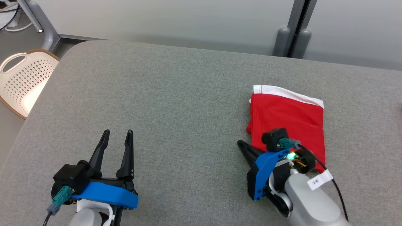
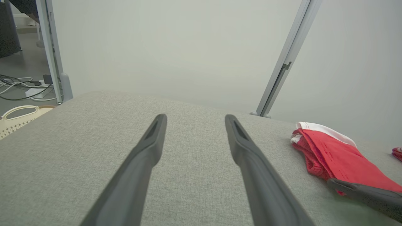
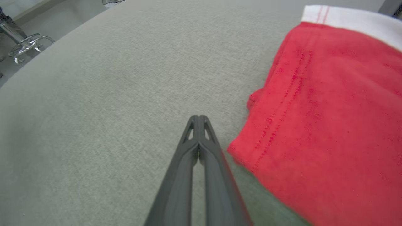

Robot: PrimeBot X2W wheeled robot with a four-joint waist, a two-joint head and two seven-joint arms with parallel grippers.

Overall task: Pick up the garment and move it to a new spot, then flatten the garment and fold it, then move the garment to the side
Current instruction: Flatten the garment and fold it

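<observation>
Table point(image 1: 188, 94): grey fabric-covered top with rounded corners, standing in front of a pale wall.
Garment point(image 1: 287, 119): red cloth with a white band along its far edge, folded into a compact rectangle and lying flat on the right part of the table.
Garment edges: the near-left corner shows stacked layers and a line of stitching in the right wrist view.
Right gripper point(image 1: 241, 144): low over the table at the garment's near-left corner, fingers pointing left and away from the robot.
Right jaws: pressed together along their length, with nothing between them.
Right gripper and garment: the fingers lie just beside the red edge; I cannot tell whether they touch it.
Left gripper point(image 1: 117, 133): at the lower left, over bare table, well apart from the garment, fingers pointing away from the robot.
Left jaws: spread wide apart and empty.
Basket point(image 1: 22, 81): cream plastic with holes and a handle cut-out, on the floor beyond the table's left edge.
Tag point(image 1: 319, 180): small white label on the right forearm, its print too small to read.
Posts point(image 1: 292, 40): grey uprights against the wall behind the table's far right.
Cables point(image 2: 19, 91): loose on the floor at far left in the left wrist view.
</observation>
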